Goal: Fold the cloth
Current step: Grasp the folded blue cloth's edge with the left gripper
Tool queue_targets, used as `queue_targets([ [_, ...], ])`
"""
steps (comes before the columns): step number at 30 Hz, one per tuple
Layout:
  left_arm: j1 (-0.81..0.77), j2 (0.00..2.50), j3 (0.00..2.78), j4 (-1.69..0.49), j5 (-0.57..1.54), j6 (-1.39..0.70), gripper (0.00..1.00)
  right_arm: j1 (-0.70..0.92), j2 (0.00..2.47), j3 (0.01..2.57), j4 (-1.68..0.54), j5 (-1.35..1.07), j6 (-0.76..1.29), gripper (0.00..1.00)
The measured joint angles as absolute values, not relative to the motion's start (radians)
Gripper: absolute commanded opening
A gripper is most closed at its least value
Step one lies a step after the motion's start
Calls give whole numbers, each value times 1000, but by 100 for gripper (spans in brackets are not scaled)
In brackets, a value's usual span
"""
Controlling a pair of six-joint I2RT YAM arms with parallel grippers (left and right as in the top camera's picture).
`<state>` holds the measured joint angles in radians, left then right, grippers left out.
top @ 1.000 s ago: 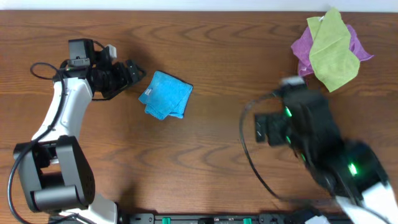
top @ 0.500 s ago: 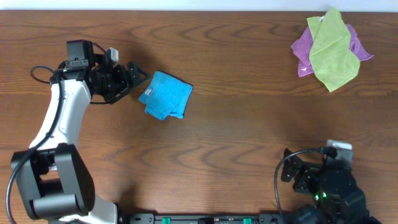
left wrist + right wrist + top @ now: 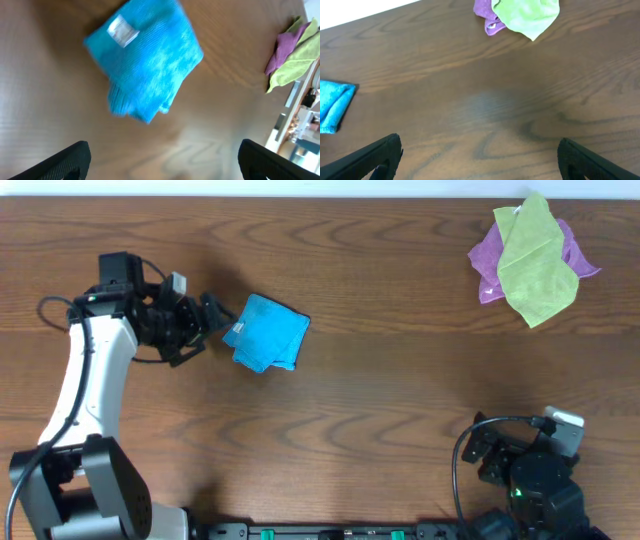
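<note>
Lying in a compact, layered packet, the cloth (image 3: 268,332) sits on the left half of the surface (image 3: 360,390), flat and touching nothing else. It is nearly as broad as it is long, set slightly askew. A small white label (image 3: 122,30) sits at the corner facing the left arm, and the loose stacked edges run along the side nearer the robot's base. Judged from this shape, the folding looks largely done, though the layers are not squared up.

The left hand (image 3: 213,318) is just beside that labelled corner without touching it. Its fingers are spread wide and empty and point straight at the cloth, which lies toward the middle of the surface from it. Any further tuck or squaring would fall to this arm, reaching straight ahead.

The right hand (image 3: 480,160) is well apart at the near right edge, fingers likewise spread and holding nothing. The yellow-green cloth (image 3: 535,260), draped over the purple cloth (image 3: 487,262), lies in the far right corner.
</note>
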<state>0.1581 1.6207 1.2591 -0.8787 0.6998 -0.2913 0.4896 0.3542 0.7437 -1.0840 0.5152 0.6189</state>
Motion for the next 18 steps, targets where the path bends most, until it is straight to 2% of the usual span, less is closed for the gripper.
queue_targets([
  [10, 175, 1322, 1254, -1060, 647, -310, 95, 490, 354, 744, -1081, 521, 621, 99],
  [18, 175, 1073, 948, -936, 622, -459, 95, 490, 354, 743, -1093, 526, 621, 99],
])
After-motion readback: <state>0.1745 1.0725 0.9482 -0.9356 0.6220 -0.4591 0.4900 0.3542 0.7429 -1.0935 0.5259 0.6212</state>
